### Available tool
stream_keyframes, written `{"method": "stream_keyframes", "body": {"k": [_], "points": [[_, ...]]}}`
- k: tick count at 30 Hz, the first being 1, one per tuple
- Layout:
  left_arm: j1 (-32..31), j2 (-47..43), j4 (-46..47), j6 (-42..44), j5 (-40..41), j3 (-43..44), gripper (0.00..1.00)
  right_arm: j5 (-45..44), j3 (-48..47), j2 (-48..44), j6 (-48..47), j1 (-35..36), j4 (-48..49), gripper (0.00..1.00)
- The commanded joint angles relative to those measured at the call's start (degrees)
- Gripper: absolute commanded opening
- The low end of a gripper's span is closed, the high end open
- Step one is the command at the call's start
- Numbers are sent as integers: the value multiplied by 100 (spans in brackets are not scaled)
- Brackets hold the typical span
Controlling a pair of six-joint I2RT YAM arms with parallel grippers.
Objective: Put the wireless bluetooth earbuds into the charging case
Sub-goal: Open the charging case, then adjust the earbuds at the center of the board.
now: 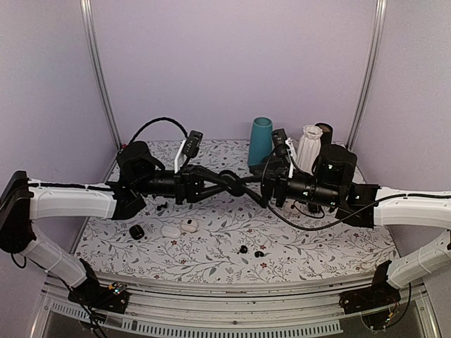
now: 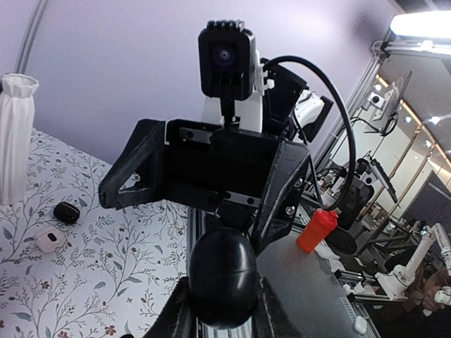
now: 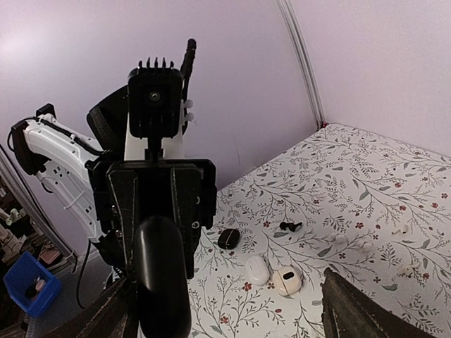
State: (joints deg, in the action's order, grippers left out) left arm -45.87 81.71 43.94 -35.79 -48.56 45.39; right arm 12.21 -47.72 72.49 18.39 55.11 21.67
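Left tool: my left tool is clamped narrow on the large smooth black oval case and holds it in the air above the middle of the floral-patterned worktop.
Right tool: my right tool is spread wide and holds nothing. It faces the case head-on, and the case sits toward one side of its gap. I cannot tell whether its fingers reach around the case.
Why held so: I judge this to be the charging case, raised between both arms so the free tool can take it or open it. One tool alone cannot lift a lid.
Case look: glossy and rounded, with no seam or open lid visible from either wrist.
Earbuds: the two tiny glossy black bean-shaped wireless earbuds lie close together on the worktop near its front edge, well apart from the raised case. Neither tool touches them.
Why there: they lie loose and in the open, which leaves room for a grasp from above.
Bystanders: two small white pebble cases and a small black pebble case rest to the left of the buds.
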Motion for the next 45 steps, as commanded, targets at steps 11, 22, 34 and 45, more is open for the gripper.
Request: {"method": "stream_keyframes", "body": {"k": [11, 22, 34, 45], "points": [[-21, 5, 645, -163, -522, 244, 0, -1134, -66, -169, 17, -202, -817, 90], [-24, -70, 306, 126, -126, 182, 0, -486, -143, -280, 73, -203, -794, 90], [68, -355, 18, 600, 715, -230, 0, -286, -99, -629, 428, -196, -927, 90], [296, -942, 79, 820, 1383, -706, 0, -1008, 173, -707, 805, -198, -2229, 90]]}}
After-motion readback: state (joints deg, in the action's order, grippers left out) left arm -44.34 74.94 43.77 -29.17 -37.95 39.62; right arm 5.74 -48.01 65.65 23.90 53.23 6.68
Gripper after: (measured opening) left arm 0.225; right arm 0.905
